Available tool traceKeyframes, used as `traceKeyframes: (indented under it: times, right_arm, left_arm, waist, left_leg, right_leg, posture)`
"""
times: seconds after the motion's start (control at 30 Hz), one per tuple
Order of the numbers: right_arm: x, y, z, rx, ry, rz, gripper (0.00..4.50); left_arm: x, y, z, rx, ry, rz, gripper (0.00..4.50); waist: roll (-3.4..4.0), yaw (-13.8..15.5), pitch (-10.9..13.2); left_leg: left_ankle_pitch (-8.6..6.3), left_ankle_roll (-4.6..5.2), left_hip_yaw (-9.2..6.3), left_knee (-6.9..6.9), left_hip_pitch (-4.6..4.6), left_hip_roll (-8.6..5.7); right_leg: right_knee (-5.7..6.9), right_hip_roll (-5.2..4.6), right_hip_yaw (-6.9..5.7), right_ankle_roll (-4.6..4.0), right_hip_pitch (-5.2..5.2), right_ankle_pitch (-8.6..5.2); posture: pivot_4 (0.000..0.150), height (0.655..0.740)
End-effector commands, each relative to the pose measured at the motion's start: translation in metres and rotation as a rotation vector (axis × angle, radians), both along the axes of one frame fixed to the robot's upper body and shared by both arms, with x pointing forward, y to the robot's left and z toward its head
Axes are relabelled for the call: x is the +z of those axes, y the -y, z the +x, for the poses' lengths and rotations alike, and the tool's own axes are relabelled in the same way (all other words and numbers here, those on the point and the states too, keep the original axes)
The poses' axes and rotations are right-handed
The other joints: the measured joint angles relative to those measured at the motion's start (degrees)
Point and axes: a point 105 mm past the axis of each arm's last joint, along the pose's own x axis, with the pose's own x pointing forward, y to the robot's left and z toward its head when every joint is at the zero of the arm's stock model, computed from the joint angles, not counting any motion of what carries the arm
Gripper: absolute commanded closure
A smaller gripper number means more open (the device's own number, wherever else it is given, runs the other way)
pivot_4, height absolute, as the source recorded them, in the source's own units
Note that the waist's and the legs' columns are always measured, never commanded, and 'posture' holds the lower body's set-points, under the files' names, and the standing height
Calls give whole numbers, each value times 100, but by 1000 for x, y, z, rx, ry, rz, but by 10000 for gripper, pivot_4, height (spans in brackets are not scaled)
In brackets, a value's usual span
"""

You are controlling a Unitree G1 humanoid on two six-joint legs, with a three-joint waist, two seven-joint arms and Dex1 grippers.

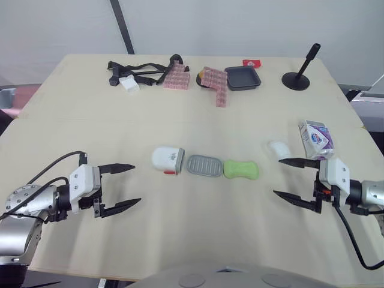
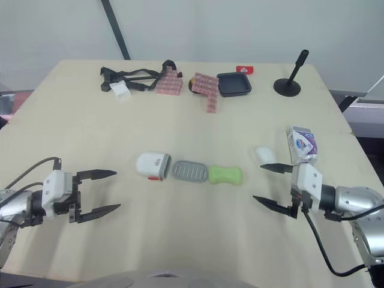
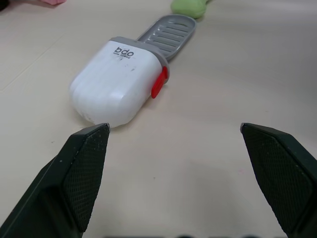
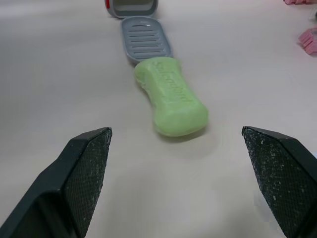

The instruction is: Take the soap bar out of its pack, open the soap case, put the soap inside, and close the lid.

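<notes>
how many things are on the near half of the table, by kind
green soap bar: 1
soap case, open, white lid plus grey tray: 1
soap pack: 1
small white piece beside the pack: 1
total: 4

We see a pale wooden table (image 1: 90, 126). At its middle, in a row, lie a white soap case shell (image 1: 167, 159), its grey ridged tray (image 1: 204, 165) and a green soap bar (image 1: 241, 170) touching the tray's end. Further right are a white-and-purple soap pack (image 1: 316, 138) and a small white scrap (image 1: 279, 148). Along the far edge we count black straps (image 1: 141, 72), pink blocks (image 1: 177, 78), a black dish (image 1: 243, 78), a red card (image 1: 251, 63) and a black stand (image 1: 298, 75).
</notes>
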Motion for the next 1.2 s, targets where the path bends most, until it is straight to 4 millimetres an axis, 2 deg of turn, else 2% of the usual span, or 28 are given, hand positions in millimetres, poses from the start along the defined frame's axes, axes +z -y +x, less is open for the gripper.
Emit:
traceKeyframes:
  times: [0.03,0.2,0.33,0.47,0.67,1.2]
  right_arm:
    - [18,-7,7,36,-4,-27,0]
    - [27,-37,16,136,-73,-122,0]
    - [24,-54,18,193,-102,-241,0]
    - [19,-69,20,216,-133,-338,0]
    - [22,-94,29,196,-141,-369,0]
    - [12,-116,47,112,-187,-416,0]
  left_arm:
    - [6,2,-1,2,50,3,36]
    - [3,3,-3,14,23,-42,36]
    - [6,11,-5,-5,39,-66,36]
    - [5,19,-11,-40,44,-80,36]
    - [5,28,-11,-57,62,-92,36]
    - [11,43,-7,-66,47,-167,36]
  waist:
    - [0,-20,0]
    - [1,-41,0]
    - [0,3,0]
    - [0,13,0]
    - [0,-8,0]
    - [0,11,0]
  left_leg:
    - [1,2,0,0,0,0]
    - [5,8,-1,0,20,3]
    - [7,10,0,1,19,3]
    - [7,10,0,4,15,2]
    - [9,7,2,4,17,4]
    - [41,-58,5,2,17,3]
  right_leg:
    - [1,0,0,0,0,0]
    - [4,4,-2,-1,-5,0]
    - [4,1,-8,-1,-9,-1]
    - [4,-3,-12,-1,-10,0]
    - [13,0,-9,0,-12,0]
    - [29,4,-5,29,-11,17]
  posture:
    - [1500,7374]
    - [1500,7374]
    - [1500,7374]
    - [1500,7374]
    - [1500,7374]
    - [1500,7374]
